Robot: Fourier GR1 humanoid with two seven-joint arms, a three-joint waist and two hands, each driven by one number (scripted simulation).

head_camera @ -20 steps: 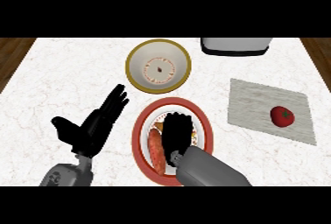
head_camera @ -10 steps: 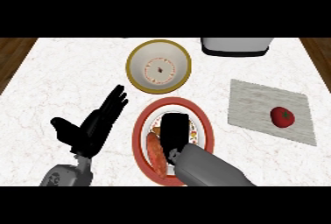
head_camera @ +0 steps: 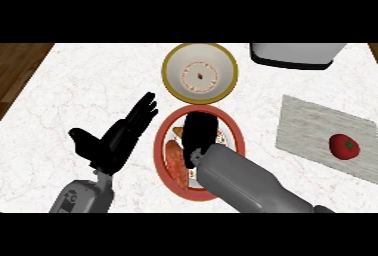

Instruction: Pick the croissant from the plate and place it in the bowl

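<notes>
A red-rimmed plate (head_camera: 231, 131) lies at the middle of the counter. On its left half lies the brown croissant (head_camera: 174, 156), partly covered by my right hand (head_camera: 199, 132). That hand hangs over the plate's middle, open, fingers pointing down and away from me, with nothing curled round the croissant. The yellow-rimmed bowl (head_camera: 174, 59) stands just beyond the plate, with a small dark speck in its pale bottom. My left hand (head_camera: 118, 139) rests open to the left of the plate, fingers up.
A white appliance (head_camera: 295, 54) stands at the back right. A grey mat (head_camera: 310, 132) at the right carries a red tomato (head_camera: 344, 145). The counter's left edge meets a wooden floor (head_camera: 18, 65).
My right hand has slid a little farther over the plate toward the bowl and looks more compact. The left hand and the croissant have stayed put.
</notes>
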